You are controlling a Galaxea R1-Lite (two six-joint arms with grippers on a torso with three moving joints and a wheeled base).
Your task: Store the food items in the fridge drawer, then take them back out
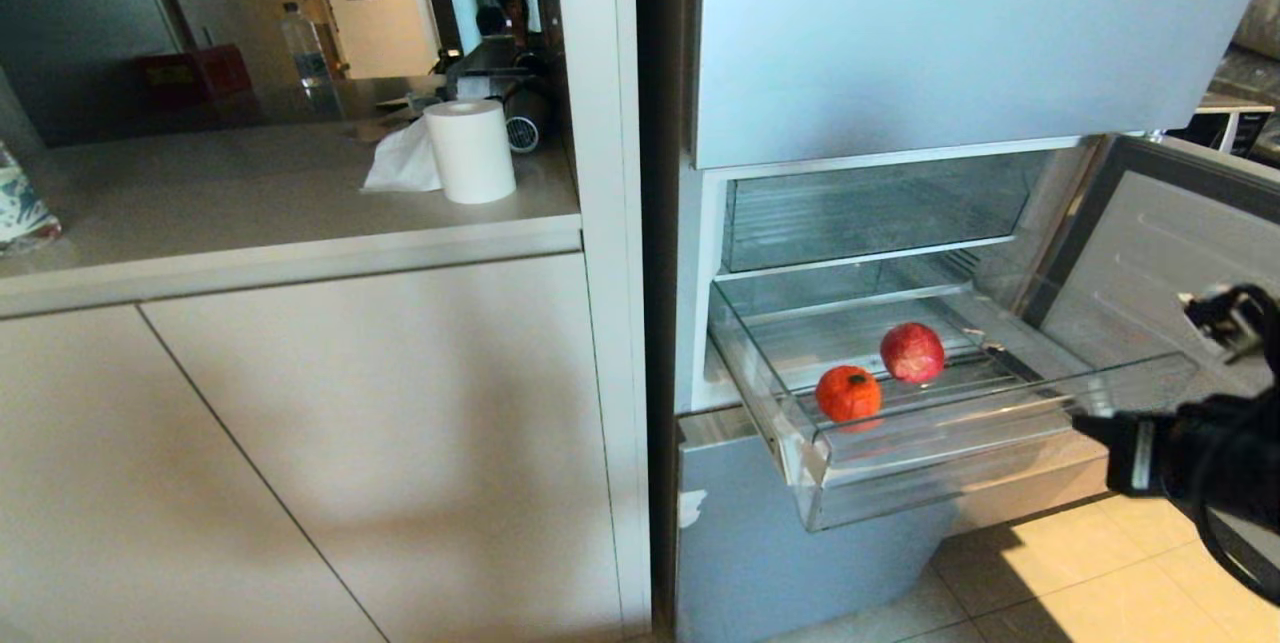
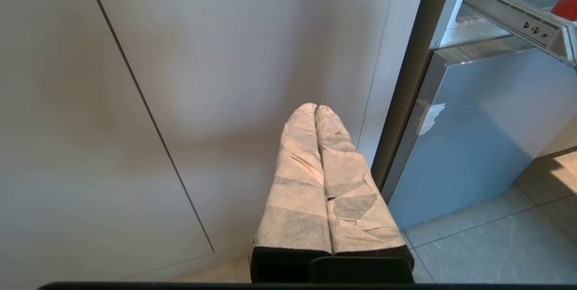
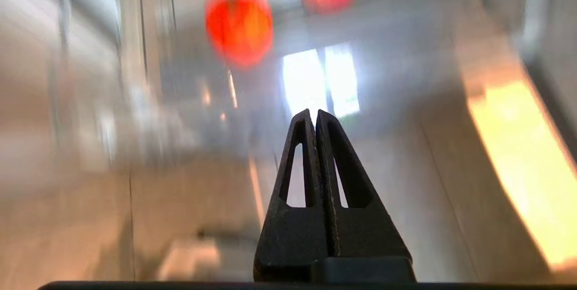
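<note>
Inside the pulled-out fridge drawer (image 1: 960, 443), two round red fruits rest on the ribbed floor — an orange-red one (image 1: 848, 393) near the front wall, a darker one (image 1: 912, 352) just behind it. They look firm, glossy and apt to roll, so you'd best grip across the widest part from above. Your right claw (image 1: 1090, 423) is moving fast, pressed together, empty, just off the drawer's front right corner; mind the clear front wall and the shelf overhead. Your left claw (image 2: 315, 108) is shut, parked by the cabinet.
</note>
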